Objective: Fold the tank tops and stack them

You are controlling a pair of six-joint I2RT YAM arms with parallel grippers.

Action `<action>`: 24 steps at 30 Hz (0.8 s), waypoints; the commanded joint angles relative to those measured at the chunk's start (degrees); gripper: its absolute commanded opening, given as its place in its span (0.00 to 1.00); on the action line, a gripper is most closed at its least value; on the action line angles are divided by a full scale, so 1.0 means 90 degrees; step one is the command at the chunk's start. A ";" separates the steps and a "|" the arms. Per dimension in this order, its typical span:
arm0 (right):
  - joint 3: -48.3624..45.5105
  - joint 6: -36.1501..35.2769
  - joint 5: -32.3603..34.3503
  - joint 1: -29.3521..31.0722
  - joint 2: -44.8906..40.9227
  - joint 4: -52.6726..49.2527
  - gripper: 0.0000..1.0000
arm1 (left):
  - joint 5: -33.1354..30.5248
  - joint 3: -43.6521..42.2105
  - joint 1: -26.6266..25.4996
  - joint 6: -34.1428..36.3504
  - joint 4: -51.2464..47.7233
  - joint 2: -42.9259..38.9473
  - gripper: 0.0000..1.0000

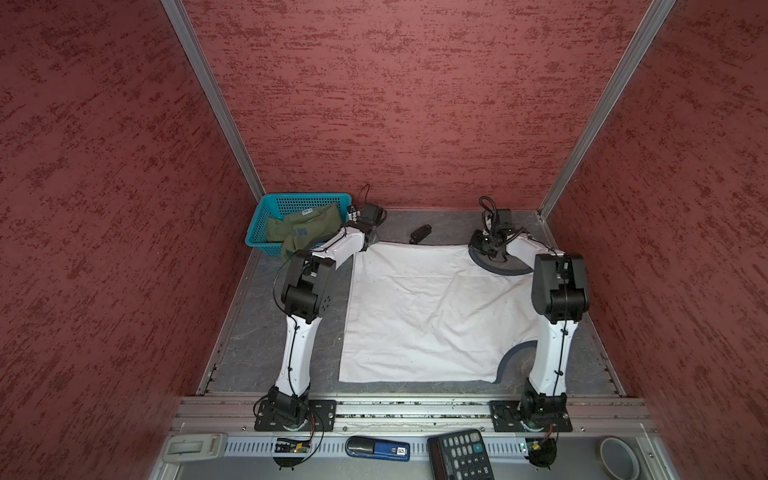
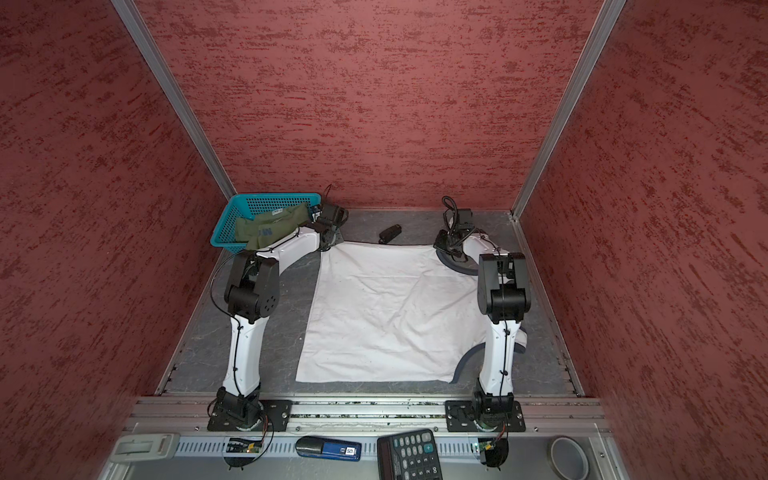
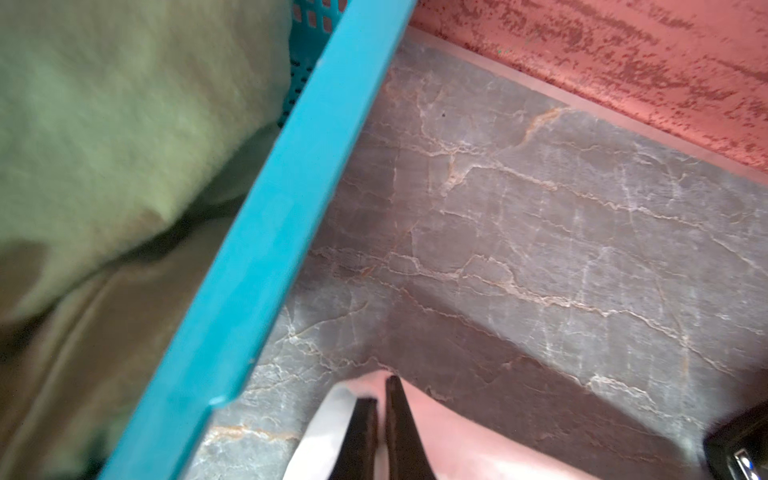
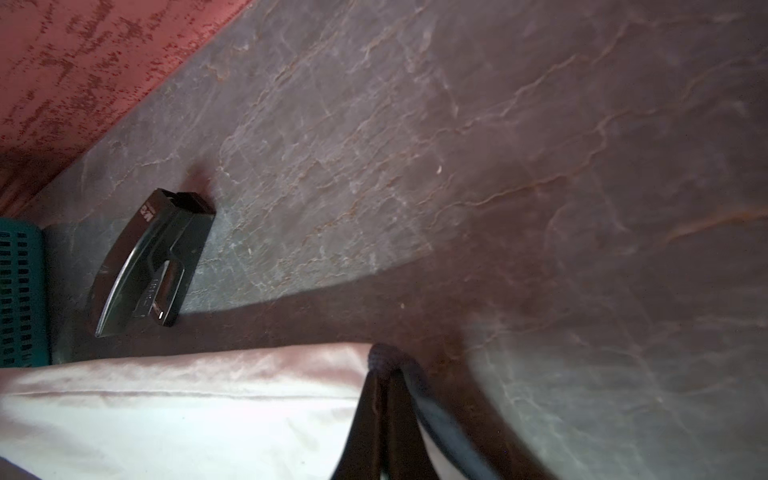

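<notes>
White cloth in both pinches! Left gripper has its fingers pressed together on the far left corner of the white top. Right gripper is clamped on the far right corner, right at the dark trim. That top lies spread flat on the table between the arms, with a few creases across the middle.

Looks like the first fold is on. I'd say lift both corners together, level, and carry them toward the near hem with the far edge taut, so the cloth doubles over square instead of bunching. Uneven height would skew the crease. Watch the stapler, just beyond the far edge.

Over at the far left corner, the teal basket holds the olive top, crumpled, with one part spilling over the near rim, untouched.
</notes>
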 commanded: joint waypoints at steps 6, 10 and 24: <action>0.0137 -0.0141 -0.0032 0.0125 -0.0442 0.0065 0.00 | 0.0049 -0.0221 0.0061 0.0099 0.0407 -0.0354 0.09; -0.0152 -0.0141 0.0032 0.0218 -0.0790 0.0142 0.00 | 0.0091 -0.0459 0.0059 0.0133 0.0554 -0.0541 0.09; -0.2445 0.0043 0.0189 0.0420 -0.2468 0.0941 0.00 | 0.0407 -0.2671 -0.0014 0.0282 0.1765 -0.2161 0.10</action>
